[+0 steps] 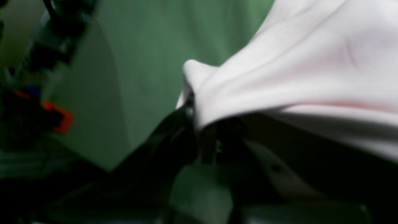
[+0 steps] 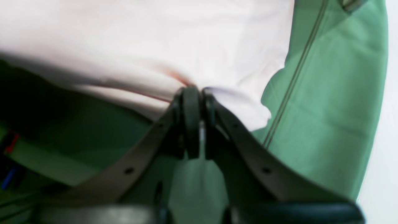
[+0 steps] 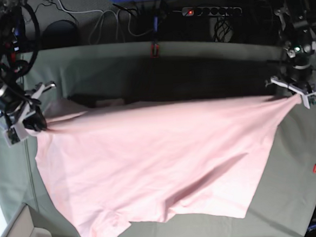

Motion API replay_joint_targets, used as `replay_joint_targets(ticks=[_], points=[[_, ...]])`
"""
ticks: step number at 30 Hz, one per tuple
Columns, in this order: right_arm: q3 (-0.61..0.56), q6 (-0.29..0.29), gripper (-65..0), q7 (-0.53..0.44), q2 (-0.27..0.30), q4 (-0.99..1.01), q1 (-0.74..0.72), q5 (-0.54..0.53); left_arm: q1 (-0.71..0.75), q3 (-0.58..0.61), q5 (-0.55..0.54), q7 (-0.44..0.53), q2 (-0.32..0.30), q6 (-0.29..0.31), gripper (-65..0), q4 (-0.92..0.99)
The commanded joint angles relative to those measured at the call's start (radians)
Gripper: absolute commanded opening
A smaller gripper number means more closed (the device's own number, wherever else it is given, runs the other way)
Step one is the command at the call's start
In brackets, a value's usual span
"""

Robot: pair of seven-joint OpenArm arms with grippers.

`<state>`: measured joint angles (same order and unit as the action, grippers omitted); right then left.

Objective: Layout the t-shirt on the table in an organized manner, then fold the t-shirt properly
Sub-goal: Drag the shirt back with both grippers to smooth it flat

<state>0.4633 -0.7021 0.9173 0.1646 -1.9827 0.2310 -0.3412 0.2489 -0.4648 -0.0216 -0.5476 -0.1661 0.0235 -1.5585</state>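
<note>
Both grippers, left gripper point(image 1: 194, 119) and right gripper point(image 2: 197, 93), are clamped on opposite corners of the t-shirt point(image 3: 156, 167), which hangs stretched over the table point(image 3: 208, 60); soft, light cotton sags, so grip hems or corners.

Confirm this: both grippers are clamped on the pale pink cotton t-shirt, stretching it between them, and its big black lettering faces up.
Not quite. Both the left gripper and right gripper are clamped on the stretched pale pink cotton t-shirt, but the base view shows no lettering on its upward side.

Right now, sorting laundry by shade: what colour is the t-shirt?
Pale pink t-shirt, clearest in the base view.
</note>
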Motion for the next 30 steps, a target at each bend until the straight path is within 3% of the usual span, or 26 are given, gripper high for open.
replay_joint_targets(ticks=[1,4,12,15,19,25,30], points=[[0.005,0.004,-65.0,-0.008,0.013,-0.007,-0.022,0.000,-0.009,-0.002,0.009,0.019,-0.014,-0.018,-64.9,0.010],[-0.004,0.004,-62.7,0.041,0.013,-0.004,-0.063,0.001,-0.015,-0.002,0.007,0.022,-0.002,-0.018,-64.9,0.053],[-0.137,0.004,-42.3,0.058,0.017,0.081,-0.223,0.101,-0.023,-0.002,0.007,0.019,0.013,-0.018,-64.6,0.057],[-0.130,0.004,-34.0,0.058,0.013,0.079,-0.226,0.182,-0.032,-0.002,0.007,0.014,0.013,-0.018,-64.6,0.057],[-0.016,0.004,-26.1,0.058,0.011,0.039,-0.137,0.209,-0.032,-0.002,0.007,0.016,0.015,-0.018,-64.6,0.056],[0.064,0.004,-25.0,0.044,-0.036,0.041,0.006,0.209,-0.041,-0.002,0.007,0.014,0.015,-0.018,-64.6,0.057],[0.062,0.004,-25.0,0.015,-0.133,0.139,0.020,0.209,-0.046,-0.002,0.007,0.014,0.015,-0.018,-64.6,0.059]])
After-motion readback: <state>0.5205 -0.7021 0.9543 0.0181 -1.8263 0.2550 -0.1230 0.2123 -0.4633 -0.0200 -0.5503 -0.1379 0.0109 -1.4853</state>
